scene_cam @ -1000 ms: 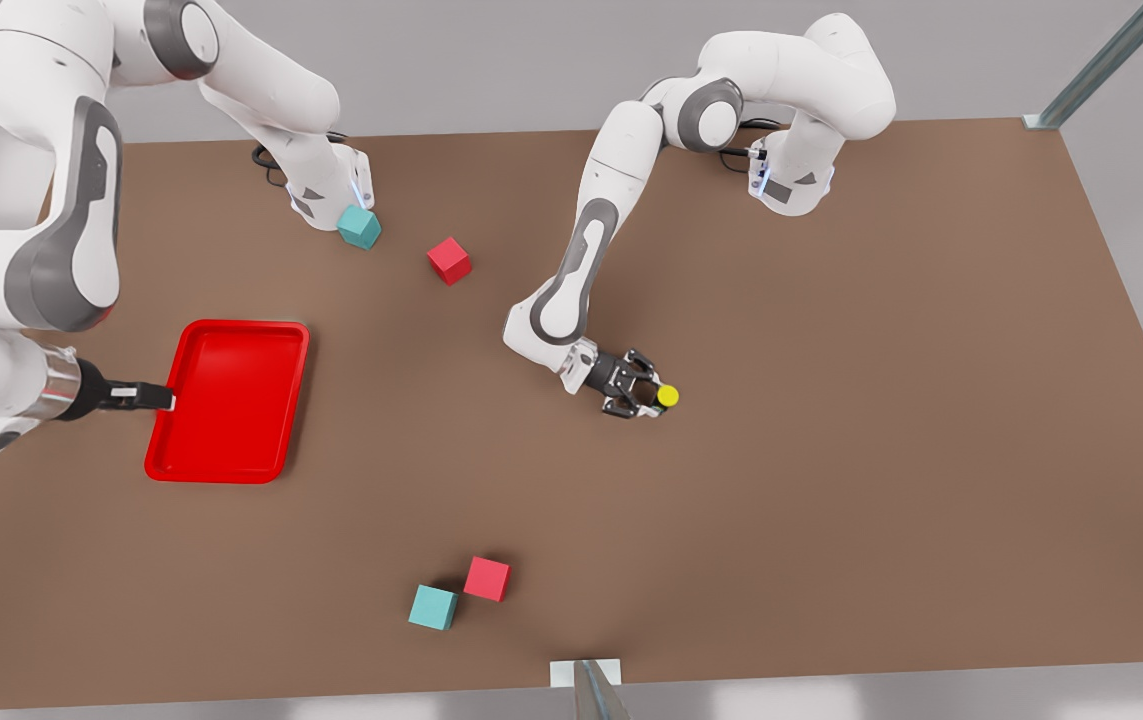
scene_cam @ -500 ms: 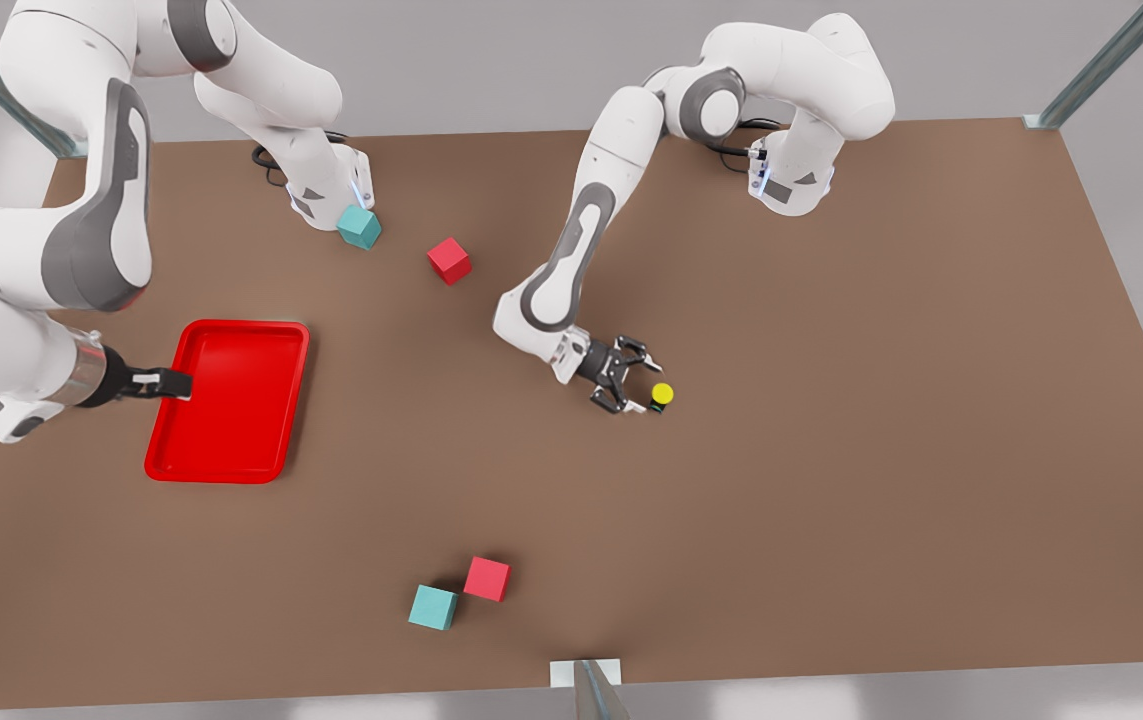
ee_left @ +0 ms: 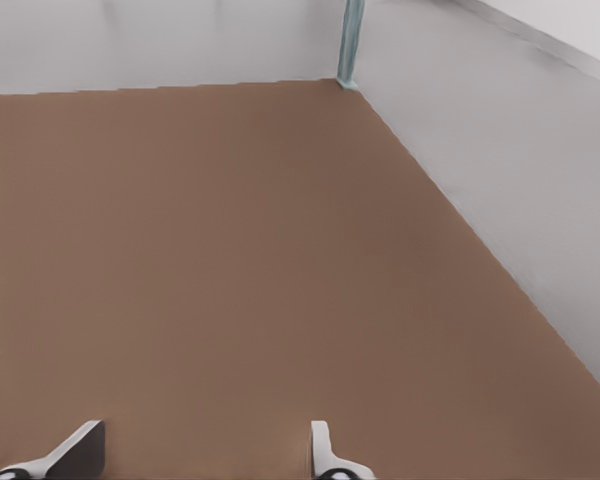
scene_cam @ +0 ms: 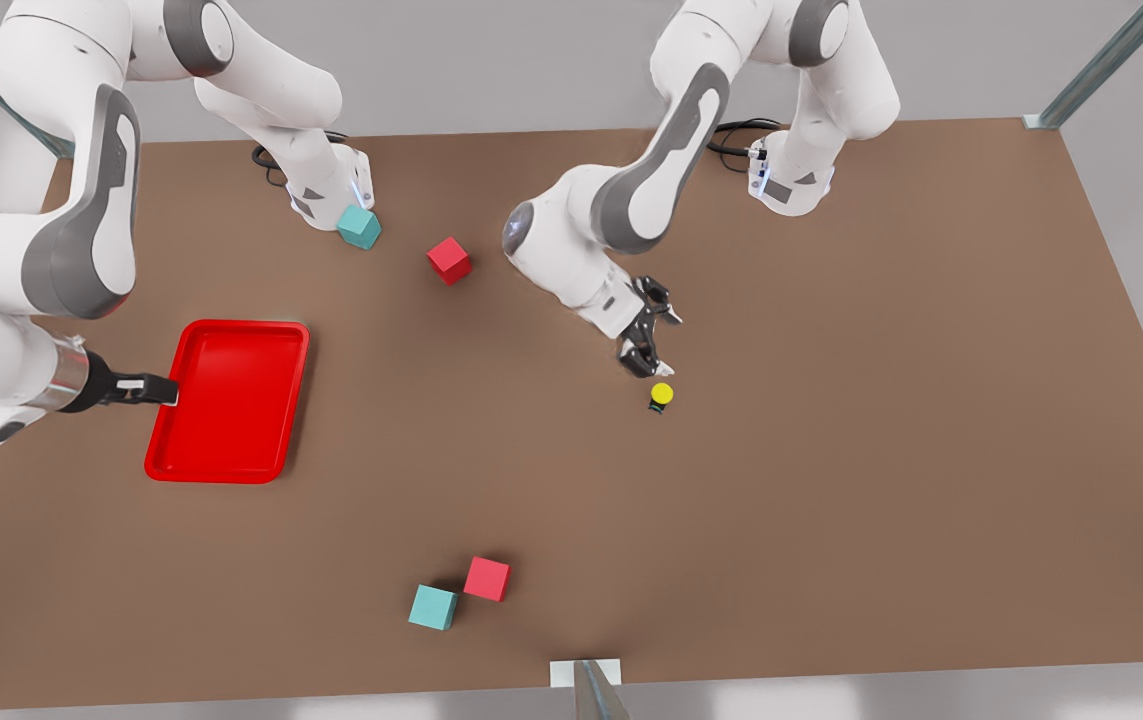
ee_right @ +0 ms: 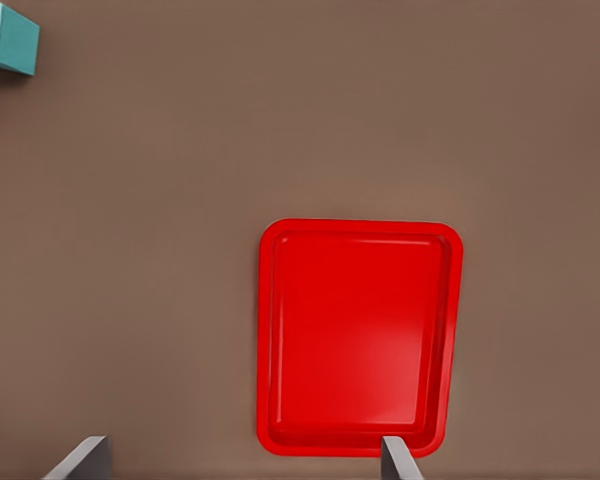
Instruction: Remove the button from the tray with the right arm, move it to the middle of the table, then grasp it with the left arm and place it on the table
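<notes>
A small teal cube (scene_cam: 359, 227) sits at the table's far side; a small red cube (scene_cam: 449, 260) lies near it, apart; near the front edge, another teal cube (scene_cam: 433, 607) and another red cube (scene_cam: 487, 578) sit corner to corner.

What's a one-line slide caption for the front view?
Button set on the table; open left gripper beside it, open right gripper at the tray.

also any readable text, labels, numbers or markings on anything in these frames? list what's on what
None: nothing here bears readable text.
button: plain yellow cap, no marking.
tray: plain red, no label.
red and teal cubes: blank faces.
table: plain brown.
left gripper and right gripper: no brand or number legible on them or their arms.
</notes>
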Action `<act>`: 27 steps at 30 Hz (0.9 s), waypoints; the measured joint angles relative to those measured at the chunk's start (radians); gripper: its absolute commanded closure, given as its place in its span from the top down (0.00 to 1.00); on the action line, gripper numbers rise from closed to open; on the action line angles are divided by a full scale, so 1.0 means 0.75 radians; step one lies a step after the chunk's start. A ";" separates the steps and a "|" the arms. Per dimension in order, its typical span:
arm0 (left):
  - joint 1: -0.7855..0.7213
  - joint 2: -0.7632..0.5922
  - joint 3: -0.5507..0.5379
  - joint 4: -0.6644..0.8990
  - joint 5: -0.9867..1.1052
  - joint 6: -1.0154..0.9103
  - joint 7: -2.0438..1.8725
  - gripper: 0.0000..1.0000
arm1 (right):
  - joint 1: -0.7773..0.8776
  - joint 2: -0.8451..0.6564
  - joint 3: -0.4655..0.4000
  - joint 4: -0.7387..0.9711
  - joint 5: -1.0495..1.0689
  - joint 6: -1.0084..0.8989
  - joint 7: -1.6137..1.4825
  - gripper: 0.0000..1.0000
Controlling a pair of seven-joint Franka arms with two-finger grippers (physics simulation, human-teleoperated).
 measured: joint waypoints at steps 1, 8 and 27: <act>0.102 -0.090 0.001 0.001 -0.081 -0.003 0.077 1.00 | 0.000 0.001 0.000 0.000 0.000 0.001 0.000 1.00; 1.395 -0.380 -0.948 0.001 -0.394 -0.064 0.771 1.00 | 0.000 0.009 0.000 -0.002 0.000 0.010 -0.002 1.00; 1.637 -0.589 -1.021 -0.216 -0.418 -0.006 1.942 1.00 | 0.000 0.016 0.000 -0.002 0.002 0.016 -0.006 1.00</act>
